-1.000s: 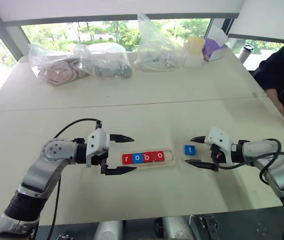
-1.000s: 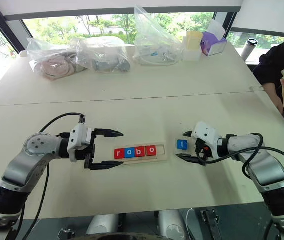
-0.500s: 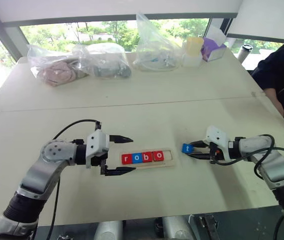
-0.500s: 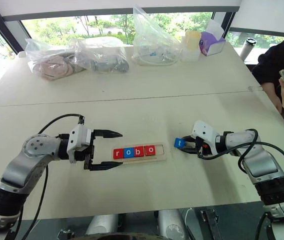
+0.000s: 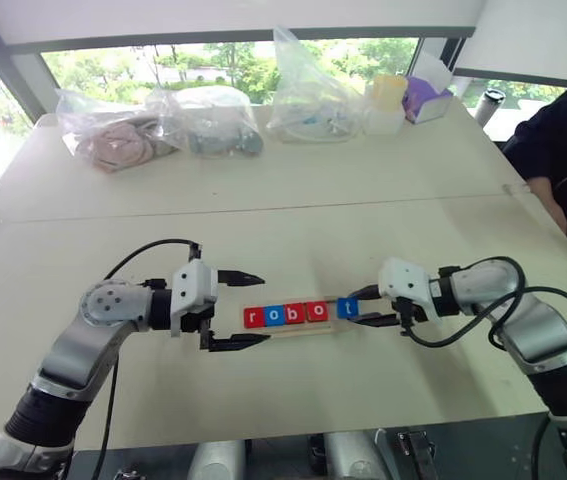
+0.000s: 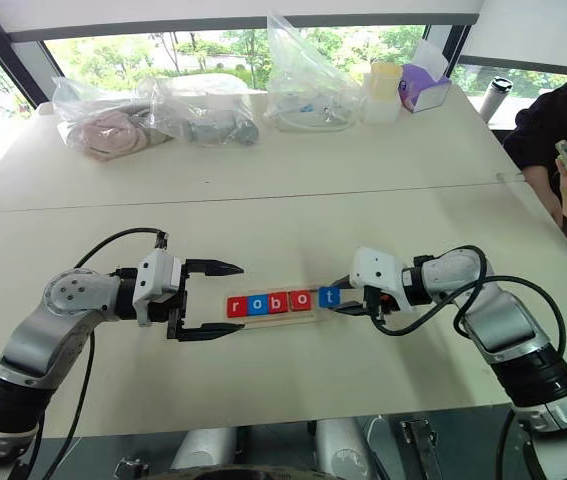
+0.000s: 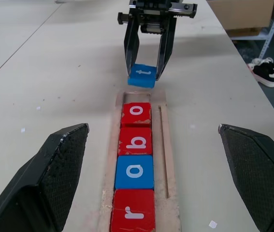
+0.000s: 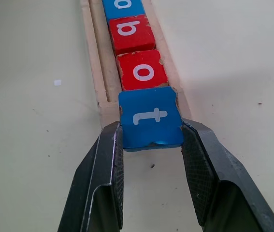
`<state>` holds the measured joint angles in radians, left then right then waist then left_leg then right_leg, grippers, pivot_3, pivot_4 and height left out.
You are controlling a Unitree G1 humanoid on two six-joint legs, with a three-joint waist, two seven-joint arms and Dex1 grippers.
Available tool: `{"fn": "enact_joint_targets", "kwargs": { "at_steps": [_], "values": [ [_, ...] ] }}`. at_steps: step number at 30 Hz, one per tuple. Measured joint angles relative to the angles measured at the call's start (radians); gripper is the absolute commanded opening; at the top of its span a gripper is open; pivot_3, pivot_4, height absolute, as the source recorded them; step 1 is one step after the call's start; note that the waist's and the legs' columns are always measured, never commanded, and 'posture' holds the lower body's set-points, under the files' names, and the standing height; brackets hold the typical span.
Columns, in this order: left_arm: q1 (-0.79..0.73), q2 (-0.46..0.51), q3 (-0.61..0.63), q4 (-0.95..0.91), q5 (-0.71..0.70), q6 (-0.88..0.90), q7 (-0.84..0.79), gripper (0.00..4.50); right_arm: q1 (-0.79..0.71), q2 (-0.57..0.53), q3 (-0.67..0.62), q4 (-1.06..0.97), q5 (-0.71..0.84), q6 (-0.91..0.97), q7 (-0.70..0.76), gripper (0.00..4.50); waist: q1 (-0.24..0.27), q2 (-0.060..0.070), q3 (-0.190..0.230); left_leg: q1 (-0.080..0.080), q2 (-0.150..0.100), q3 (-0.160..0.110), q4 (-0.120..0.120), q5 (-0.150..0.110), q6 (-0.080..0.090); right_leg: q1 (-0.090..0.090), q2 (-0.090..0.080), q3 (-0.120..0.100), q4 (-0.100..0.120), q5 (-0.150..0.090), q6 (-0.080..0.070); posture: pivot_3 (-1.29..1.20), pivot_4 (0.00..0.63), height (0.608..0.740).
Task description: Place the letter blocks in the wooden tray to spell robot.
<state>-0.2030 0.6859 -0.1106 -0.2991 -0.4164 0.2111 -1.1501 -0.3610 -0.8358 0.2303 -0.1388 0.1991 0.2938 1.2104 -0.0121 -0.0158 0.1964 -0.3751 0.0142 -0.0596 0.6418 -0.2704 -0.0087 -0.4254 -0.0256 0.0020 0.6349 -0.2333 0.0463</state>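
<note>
**Tray** (image 7: 166,159): pale wood strip on the table (image 5: 293,180), lying between the two arms. Four slots filled, the one at the right arm's end not yet filled.

**Seated blocks**, in order from the left arm's side: red r (image 7: 133,216), blue o (image 7: 135,171), red b (image 7: 136,141), red o (image 7: 137,114). They sit edge to edge in the groove and have not shifted over the last second.

**t block** (image 8: 151,117): blue. A second ago it lay flat on the table, well apart from the tray, between the right gripper's spread fingers. It is now pinched by two opposite sides and has been carried across to the tray's open end, just beside the red o. The left wrist view shows it tilted and raised a little above the tray's end rim, so it is judged not yet seated in the groove.

**Right gripper** (image 8: 152,140): fingers pressed in on the t block, one pad on each side. Changed from spread to pinching within the last second, and moved toward the tray.

**Left gripper** (image 5: 239,309): fingers spread wide, holding nothing, hovering at the r end of the tray. Unchanged.

**Standing of task**: "robo" is spelled and the last letter is at its slot. What appears to remain is lowering the t flat into the groove against the red o, with the letter reading the same way as the others, then letting go. Risk, as a judgement: the block catching on the end rim and resting askew.
</note>
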Motion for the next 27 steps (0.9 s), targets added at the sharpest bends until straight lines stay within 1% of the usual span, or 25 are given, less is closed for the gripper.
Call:
{"fn": "enact_joint_targets", "kwargs": {
  "at_steps": [9, 14, 27],
  "values": [
    [0.014, 0.002, 0.004, -0.019, 0.000, 0.002, 0.011, 4.50, -0.050, 0.015, 0.050, 0.071, -0.064, -0.043, 0.029, 1.11, 0.001, 0.000, 0.000, 0.000, 0.000, 0.000, 0.002, 0.000, 0.000, 0.000, 0.000, 0.000, 0.001, 0.000, 0.000, 0.00, 0.150, 0.740],
    [0.014, 0.003, 0.006, -0.023, 0.000, 0.004, 0.018, 4.50, -0.073, 0.043, 0.074, 0.088, -0.081, -0.056, 0.035, 1.11, 0.001, 0.000, 0.000, 0.000, 0.000, 0.000, 0.002, 0.000, 0.000, 0.000, 0.000, 0.000, 0.001, 0.000, 0.000, 0.00, 0.150, 0.740],
    [0.021, 0.003, 0.007, -0.039, -0.002, 0.021, 0.039, 4.50, -0.090, 0.070, 0.079, 0.104, -0.100, -0.062, 0.048, 1.11, 0.001, 0.000, 0.000, 0.000, 0.000, 0.000, 0.003, 0.000, 0.000, 0.001, 0.000, 0.000, 0.003, 0.000, 0.000, 0.00, 0.150, 0.740]
  ]
}}
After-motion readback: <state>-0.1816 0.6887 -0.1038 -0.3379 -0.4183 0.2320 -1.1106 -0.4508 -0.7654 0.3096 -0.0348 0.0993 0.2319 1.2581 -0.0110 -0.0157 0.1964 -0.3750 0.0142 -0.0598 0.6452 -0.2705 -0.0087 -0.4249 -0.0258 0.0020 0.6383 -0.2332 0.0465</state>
